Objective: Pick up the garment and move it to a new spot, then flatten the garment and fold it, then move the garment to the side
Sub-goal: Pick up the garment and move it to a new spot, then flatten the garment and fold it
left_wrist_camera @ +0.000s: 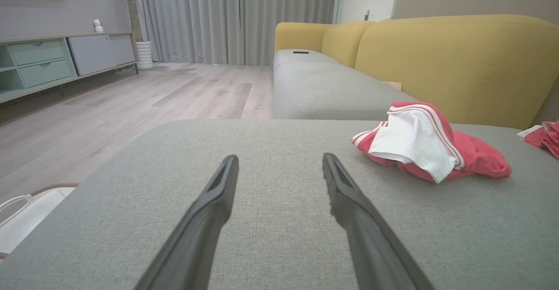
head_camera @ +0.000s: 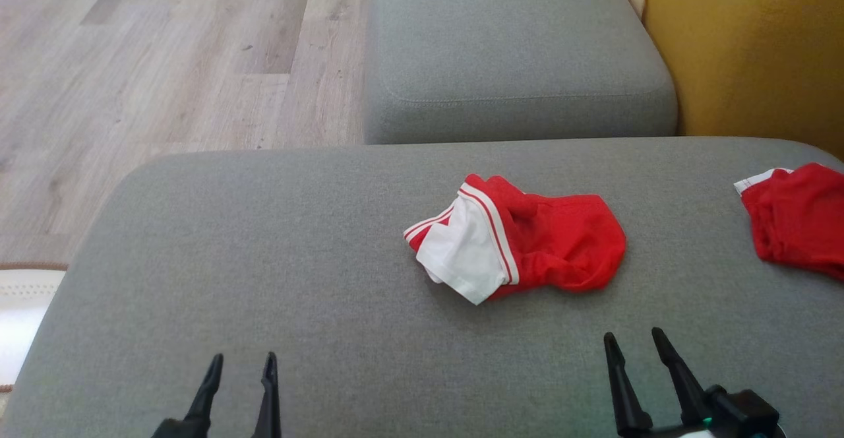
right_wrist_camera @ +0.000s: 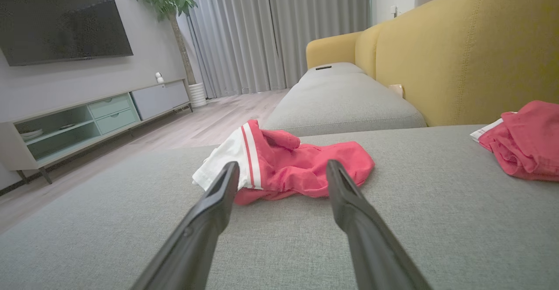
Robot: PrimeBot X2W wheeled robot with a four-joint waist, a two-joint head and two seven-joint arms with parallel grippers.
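A crumpled red garment (head_camera: 554, 240) with a white panel and red-and-white stripes lies at the middle of the grey cushion (head_camera: 264, 260). My left wrist view has the garment (left_wrist_camera: 428, 143) off to the right. In my right wrist view the garment (right_wrist_camera: 288, 163) lies just beyond the fingertips. My left gripper (head_camera: 242, 361) stands open at the near left edge, well away from it. My right gripper (head_camera: 634, 338) is open too, a little in front of the garment's right end. Both grippers are empty, as the left gripper (left_wrist_camera: 280, 162) and right gripper (right_wrist_camera: 283, 167) show in their own wrist views.
A second red garment (head_camera: 801, 217) lies bunched at the cushion's far right. Beyond is another grey seat cushion (head_camera: 514, 49) and the yellow sofa back (head_camera: 758, 49). Wooden floor (head_camera: 165, 62) lies to the left, with a white object (head_camera: 23, 306) beside the cushion's left edge.
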